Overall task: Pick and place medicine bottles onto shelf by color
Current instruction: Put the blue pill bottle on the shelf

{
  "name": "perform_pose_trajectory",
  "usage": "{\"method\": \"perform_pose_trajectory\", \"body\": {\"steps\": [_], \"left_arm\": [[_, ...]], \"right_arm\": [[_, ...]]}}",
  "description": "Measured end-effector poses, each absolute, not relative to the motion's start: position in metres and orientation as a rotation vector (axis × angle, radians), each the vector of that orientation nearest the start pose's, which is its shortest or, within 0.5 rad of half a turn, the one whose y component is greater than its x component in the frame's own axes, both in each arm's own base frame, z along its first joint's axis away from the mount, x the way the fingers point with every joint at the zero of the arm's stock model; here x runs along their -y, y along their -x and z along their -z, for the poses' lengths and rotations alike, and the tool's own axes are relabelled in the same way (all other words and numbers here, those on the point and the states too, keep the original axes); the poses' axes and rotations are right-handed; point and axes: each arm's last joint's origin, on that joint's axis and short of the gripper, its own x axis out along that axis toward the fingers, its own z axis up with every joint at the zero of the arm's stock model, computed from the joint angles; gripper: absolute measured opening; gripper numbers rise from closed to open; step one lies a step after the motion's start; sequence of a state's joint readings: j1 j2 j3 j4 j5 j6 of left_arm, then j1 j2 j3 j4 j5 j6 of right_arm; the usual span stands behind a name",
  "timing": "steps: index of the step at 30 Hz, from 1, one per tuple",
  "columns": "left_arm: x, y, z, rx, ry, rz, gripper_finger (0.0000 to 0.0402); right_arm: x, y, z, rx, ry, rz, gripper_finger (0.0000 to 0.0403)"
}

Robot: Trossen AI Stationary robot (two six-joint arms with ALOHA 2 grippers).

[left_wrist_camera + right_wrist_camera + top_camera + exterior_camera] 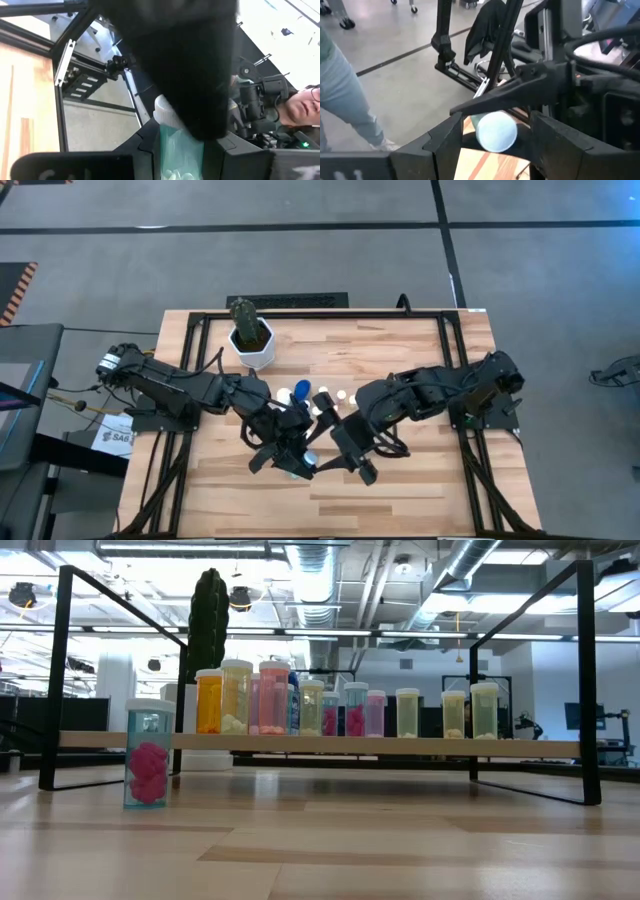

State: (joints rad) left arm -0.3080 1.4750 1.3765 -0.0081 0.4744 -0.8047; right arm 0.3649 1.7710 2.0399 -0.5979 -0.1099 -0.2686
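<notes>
Left gripper [297, 463] hangs over the middle of the wooden surface [420, 490], its fingers [195, 90] closed tight on a pale teal bottle [177, 150] with a white cap. Right gripper [492, 145] faces it, fingers [440, 145] spread wide on either side of the same bottle's round end, not visibly touching it. In the low view, a row of medicine bottles [345, 705] stands on the shelf [320, 744]: orange, yellow, pink, then pale ones. One bottle with pink contents [149, 753] stands on the surface in front of the shelf's end. A cactus pot [252, 342] stands near the far edge.
</notes>
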Motion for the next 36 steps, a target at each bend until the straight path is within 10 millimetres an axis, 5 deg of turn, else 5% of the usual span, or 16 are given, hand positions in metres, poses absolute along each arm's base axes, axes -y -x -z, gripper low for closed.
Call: {"method": "perform_pose_trajectory", "body": {"steps": [6, 22, 36], "left_arm": [[0.115, -0.3175, -0.3919, -0.419, 0.771, 0.694, 0.0072], [0.1148, -0.3176, -0.3917, -0.416, 0.764, 0.692, 0.0079], [0.1147, -0.3174, -0.3894, -0.426, 0.737, 0.683, 0.008]], "right_arm": [[-0.1407, -0.3578, -0.455, -0.253, 0.304, -0.513, 0.0251], [-0.1405, -0.3577, -0.4546, -0.259, 0.297, -0.51, 0.0165], [-0.1381, -0.3584, -0.4539, -0.295, 0.187, -0.487, 0.0215]]}}
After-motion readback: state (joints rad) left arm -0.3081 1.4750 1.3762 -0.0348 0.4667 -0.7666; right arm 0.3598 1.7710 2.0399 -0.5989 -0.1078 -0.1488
